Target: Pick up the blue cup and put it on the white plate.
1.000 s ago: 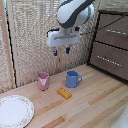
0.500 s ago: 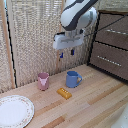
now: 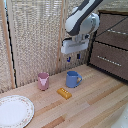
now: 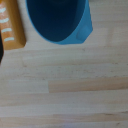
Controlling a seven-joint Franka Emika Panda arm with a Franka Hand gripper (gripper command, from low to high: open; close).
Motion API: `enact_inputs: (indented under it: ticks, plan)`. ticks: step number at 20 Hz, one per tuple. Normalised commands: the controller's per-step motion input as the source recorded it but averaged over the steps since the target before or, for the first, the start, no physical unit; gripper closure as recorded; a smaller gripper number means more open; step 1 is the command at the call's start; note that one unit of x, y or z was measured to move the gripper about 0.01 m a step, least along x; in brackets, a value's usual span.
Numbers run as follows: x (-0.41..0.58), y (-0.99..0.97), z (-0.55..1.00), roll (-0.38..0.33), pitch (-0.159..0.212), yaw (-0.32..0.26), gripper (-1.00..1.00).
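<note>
The blue cup (image 3: 73, 79) stands upright on the wooden table, its handle toward the exterior view's right. My gripper (image 3: 73, 58) hangs well above it, open and holding nothing. The wrist view looks straight down into the blue cup (image 4: 56, 20), with its handle at one side. The white plate (image 3: 14, 111) lies at the exterior view's lower left, far from the cup, with nothing on it.
A pink cup (image 3: 43, 80) stands to the left of the blue cup in the exterior view. An orange block (image 3: 63, 93) lies just in front of them, orange block (image 4: 10, 27). A dark drawer cabinet (image 3: 110, 50) stands at the right, a bamboo screen (image 3: 30, 40) behind.
My gripper has shifted toward the exterior view's right and now hangs over the blue cup. The cups, block and plate have not moved.
</note>
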Motion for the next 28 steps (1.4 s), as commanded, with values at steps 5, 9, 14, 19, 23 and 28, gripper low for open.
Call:
enact_inputs:
  ticks: [5, 9, 14, 19, 23, 28]
  plan:
    - [0.094, -0.3, -0.32, -0.005, 0.016, -0.075, -1.0]
    - [0.064, -0.27, -0.31, -0.003, 0.007, -0.042, -1.0]
    - [0.02, -0.16, -0.34, -0.017, 0.036, 0.0, -1.0]
    - [0.055, 0.0, -0.4, -0.049, 0.042, 0.0, -1.0]
    - [0.188, 0.0, -0.38, -0.041, 0.001, 0.02, 1.0]
    - [0.049, 0.06, -0.25, -0.029, 0.015, 0.006, 1.0]
